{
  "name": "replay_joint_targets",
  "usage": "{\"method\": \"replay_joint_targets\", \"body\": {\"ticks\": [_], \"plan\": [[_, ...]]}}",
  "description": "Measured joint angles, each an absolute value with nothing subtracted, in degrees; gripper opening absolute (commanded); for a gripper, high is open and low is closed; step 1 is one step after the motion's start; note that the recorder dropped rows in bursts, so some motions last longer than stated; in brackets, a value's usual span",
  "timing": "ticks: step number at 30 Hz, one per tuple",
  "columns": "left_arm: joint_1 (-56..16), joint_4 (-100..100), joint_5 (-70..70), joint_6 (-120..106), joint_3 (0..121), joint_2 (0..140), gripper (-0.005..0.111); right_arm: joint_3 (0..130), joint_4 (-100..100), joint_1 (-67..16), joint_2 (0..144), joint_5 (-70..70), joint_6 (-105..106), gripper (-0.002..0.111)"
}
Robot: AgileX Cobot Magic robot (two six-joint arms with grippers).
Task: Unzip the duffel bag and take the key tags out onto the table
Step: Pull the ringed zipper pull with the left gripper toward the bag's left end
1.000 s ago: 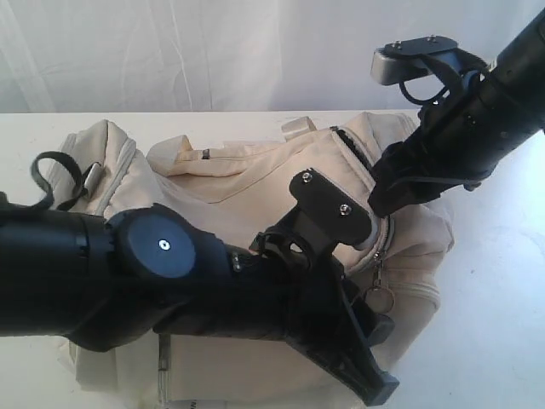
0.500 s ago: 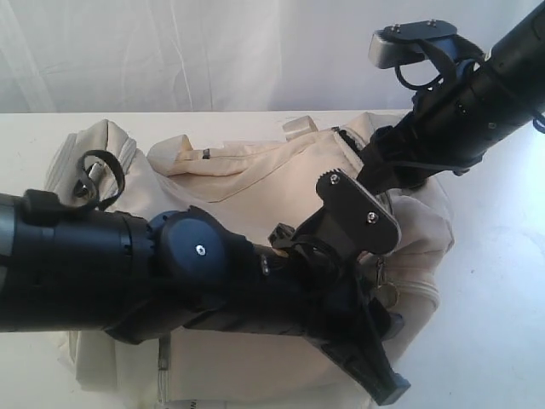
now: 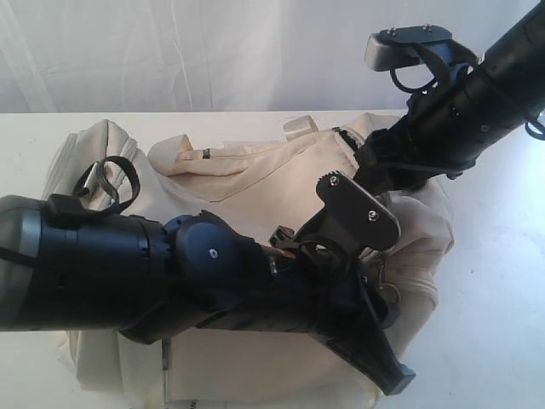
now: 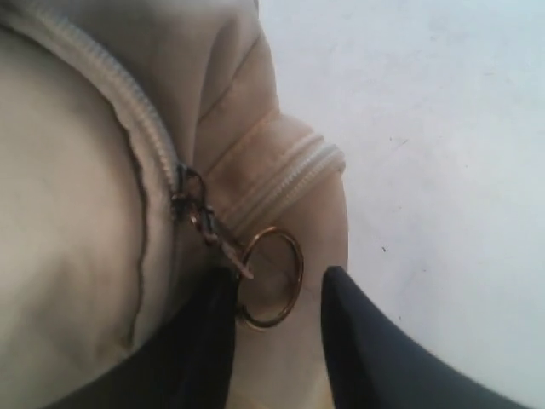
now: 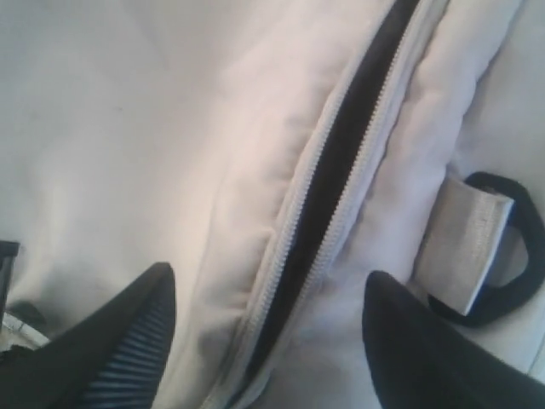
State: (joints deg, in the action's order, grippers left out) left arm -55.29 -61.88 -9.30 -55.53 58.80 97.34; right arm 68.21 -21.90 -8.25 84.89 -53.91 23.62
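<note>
Cream duffel bag (image 3: 247, 179) lies on white table (image 3: 498, 324), filling most of ext view, w/ white curtain (image 3: 170, 51) behind. L arm (image 3: 94, 264) extends low across front of bag. L gripper (image 4: 279, 274) is down at bag's end on the right of ext view. In L wrist cam the jaws stand part-way apart, straddling the metal pull ring (image 4: 300, 271) that hangs off the zip slider (image 4: 181, 198). Of its fingers (image 4: 358, 341), one sits right at ring's rim and the other stands clear w/ a gap, so ring isn't pinched and nothing is held. Zip track (image 4: 119, 94) leading to slider looks closed, and a 2nd closed zip (image 4: 285, 179) runs just beside ring. R arm (image 3: 477, 102) extends from upper right, w/ R gripper (image 5: 268, 277) over top of bag. Its jaws are spread wide w/ nothing gripped, flanking the top zip (image 5: 294, 247), which is parted here w/ a dark gap (image 5: 341, 170) btwn the teeth. Can't tell if tips touch fabric. Webbing tab (image 5: 470, 243) w/ black D-ring (image 5: 526, 247) sits just beside that zip. Loop of L arm's cable shows at bag's far-left end in ext view. Gap is too dark to make out bag's contents.
</note>
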Motion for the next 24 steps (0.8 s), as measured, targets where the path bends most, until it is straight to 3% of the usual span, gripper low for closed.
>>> {"method": "replay_joint_targets", "body": {"ticks": [8, 12, 22, 24], "plan": [[-55.3, -61.9, -9.7, -55.5, 59.1, 97.3, 0.0, 68.2, -23.2, -8.3, 87.1, -54.1, 23.6, 0.058], [-55.3, -61.9, -9.7, -55.5, 59.1, 97.3, 0.0, 68.2, -23.2, -8.3, 87.1, -54.1, 23.6, 0.046], [-55.3, -61.9, -6.8, -56.4, 59.1, 95.8, 0.0, 68.2, -22.8, -8.3, 87.1, -53.9, 23.6, 0.0], [-55.3, -61.9, -6.5, -56.6, 59.1, 94.6, 0.0, 68.2, -22.2, -8.3, 87.1, -53.6, 23.6, 0.0]]}}
